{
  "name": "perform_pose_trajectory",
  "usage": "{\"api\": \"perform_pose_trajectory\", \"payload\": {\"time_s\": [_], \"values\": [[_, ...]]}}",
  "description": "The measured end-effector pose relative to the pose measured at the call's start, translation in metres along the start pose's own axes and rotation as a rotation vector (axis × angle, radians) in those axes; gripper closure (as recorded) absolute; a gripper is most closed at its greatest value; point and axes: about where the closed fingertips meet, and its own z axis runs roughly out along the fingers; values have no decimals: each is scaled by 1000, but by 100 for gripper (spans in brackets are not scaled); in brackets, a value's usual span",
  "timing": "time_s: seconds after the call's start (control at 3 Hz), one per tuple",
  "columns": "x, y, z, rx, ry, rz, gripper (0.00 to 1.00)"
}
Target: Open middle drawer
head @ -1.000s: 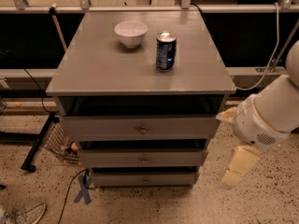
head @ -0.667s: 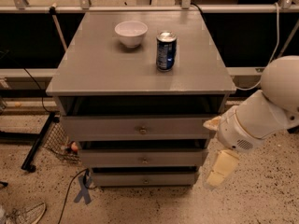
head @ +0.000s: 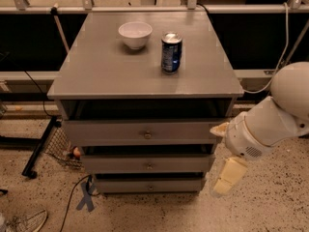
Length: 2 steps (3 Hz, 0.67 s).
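The middle drawer (head: 145, 164) is the grey front with a small brass knob (head: 149, 166), between the taller top drawer (head: 140, 132) and the narrower bottom drawer (head: 145, 185). All three fronts sit stepped back under the cabinet top. My gripper (head: 218, 158) hangs at the cabinet's right side, level with the middle drawer and right of its knob. Its two cream fingers (head: 231, 174) stand apart and hold nothing. It touches no drawer.
A white bowl (head: 135, 34) and a blue can (head: 171, 52) stand on the grey cabinet top (head: 96, 76). A black stand leg (head: 41, 146) and cables lie on the speckled floor at the left. Blue tape (head: 86, 199) marks the floor. A railing runs behind.
My arm has moved left and a little down, bringing the gripper closer to the cabinet's right side. The drawers, bowl and can have not moved.
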Motion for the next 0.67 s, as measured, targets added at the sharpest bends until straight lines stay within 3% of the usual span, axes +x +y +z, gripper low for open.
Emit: {"api": "perform_pose_trajectory", "payload": {"time_s": [0.33, 0.67], "values": [[17, -7, 61, -34, -20, 13, 0], [28, -21, 108, -26, 11, 21, 0]]}}
